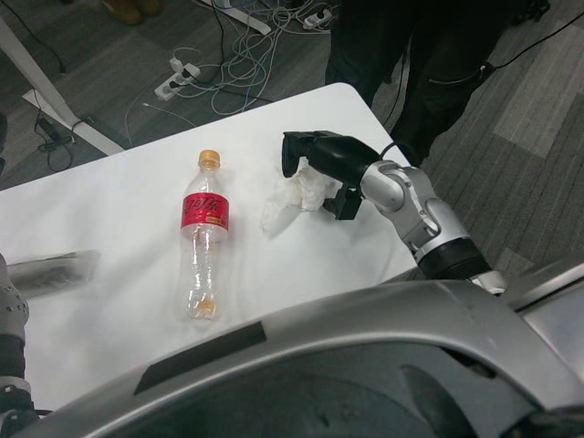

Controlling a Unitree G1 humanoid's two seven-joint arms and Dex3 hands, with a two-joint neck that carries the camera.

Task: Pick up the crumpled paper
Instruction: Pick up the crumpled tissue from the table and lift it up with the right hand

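Right robot hand (319,169) is open over one crumpled paper (294,199) beside one plastic bottle (204,239)

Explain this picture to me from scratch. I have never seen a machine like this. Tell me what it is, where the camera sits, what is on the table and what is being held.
This is a humanoid robot's own view from its head, looking down over a white table. Its silver right arm ends in a black right hand, whose fingers are spread open at the crumpled paper. The paper is on the table, not held yet. A clear plastic bottle with a red label and orange cap lies beside it. Part of the left arm shows at the left edge. A person in dark clothes stands beyond the table.
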